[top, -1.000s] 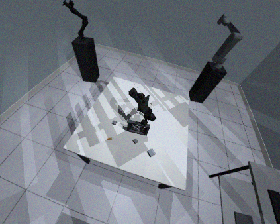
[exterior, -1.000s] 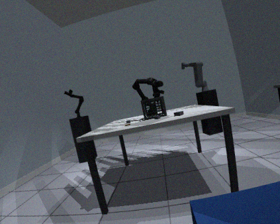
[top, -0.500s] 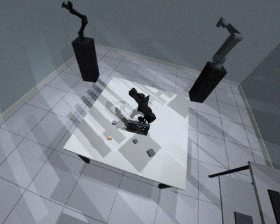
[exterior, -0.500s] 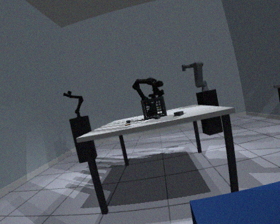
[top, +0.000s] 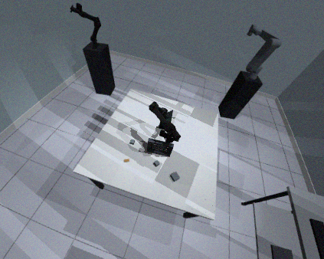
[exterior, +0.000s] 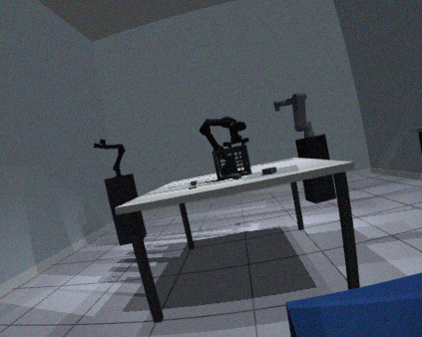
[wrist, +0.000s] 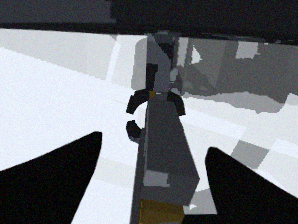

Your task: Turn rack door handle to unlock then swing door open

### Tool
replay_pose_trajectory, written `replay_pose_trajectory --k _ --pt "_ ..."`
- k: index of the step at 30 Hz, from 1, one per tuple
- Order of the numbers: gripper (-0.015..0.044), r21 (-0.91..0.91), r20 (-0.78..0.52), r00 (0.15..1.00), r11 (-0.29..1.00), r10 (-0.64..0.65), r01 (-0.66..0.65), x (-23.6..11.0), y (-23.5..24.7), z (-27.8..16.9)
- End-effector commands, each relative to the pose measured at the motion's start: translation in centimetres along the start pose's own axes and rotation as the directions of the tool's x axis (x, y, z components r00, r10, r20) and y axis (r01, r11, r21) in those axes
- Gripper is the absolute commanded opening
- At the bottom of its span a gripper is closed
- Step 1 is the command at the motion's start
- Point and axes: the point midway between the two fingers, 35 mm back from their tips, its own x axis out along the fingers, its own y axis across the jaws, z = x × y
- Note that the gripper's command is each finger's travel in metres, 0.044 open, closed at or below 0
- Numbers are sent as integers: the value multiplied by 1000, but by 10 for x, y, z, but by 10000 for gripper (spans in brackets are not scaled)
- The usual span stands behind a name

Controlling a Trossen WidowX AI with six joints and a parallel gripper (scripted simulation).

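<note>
The dark rack with its barred side (top: 160, 148) (exterior: 231, 163) stands on the white table (top: 104, 153) (exterior: 305, 168). How far its door is open cannot be told. My gripper (top: 175, 139) (exterior: 236, 143) (wrist: 155, 146) is over the rack's right end in the top view. It is open. In the wrist view the grey upright handle (wrist: 170, 145) with a yellow part at its near end stands between the spread fingers, with visible gaps on both sides. A dark bar of the rack or door (wrist: 210, 17) crosses the top of that view.
Small grey-blue blocks (top: 132, 142) (top: 156, 163) (top: 175, 176) and an orange piece (top: 126, 160) (exterior: 193, 187) lie on the table near the rack. Two other arms stand on dark pedestals (top: 99, 69) (top: 240, 95) beyond the table. A blue surface (exterior: 370, 304) is at the lower right of the exterior view.
</note>
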Motion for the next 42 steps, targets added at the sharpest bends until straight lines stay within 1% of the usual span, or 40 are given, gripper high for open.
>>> replay_pose_trajectory --k 1,5,10,14,19,25,30,32,36,42 --pt "295 176 0 1000 984 -3 3 0 -1 0" --pt "295 366 0 1000 931 -3 3 0 -1 0" --pt "295 583 0 1000 813 -3 2 0 -1 0" --pt "295 731 0 1000 682 -3 2 0 -1 0" --pt "295 876 0 1000 482 -3 2 0 -1 0" --pt "295 979 0 1000 204 -3 1 0 -1 0" --pt "295 999 0 1000 -34 -3 0 0 -1 0" --pt "295 998 0 1000 -66 -3 0 0 -1 0" --pt "295 998 0 1000 -66 -3 0 0 -1 0" --pt "137 998 0 1000 -66 -3 0 0 -1 0"
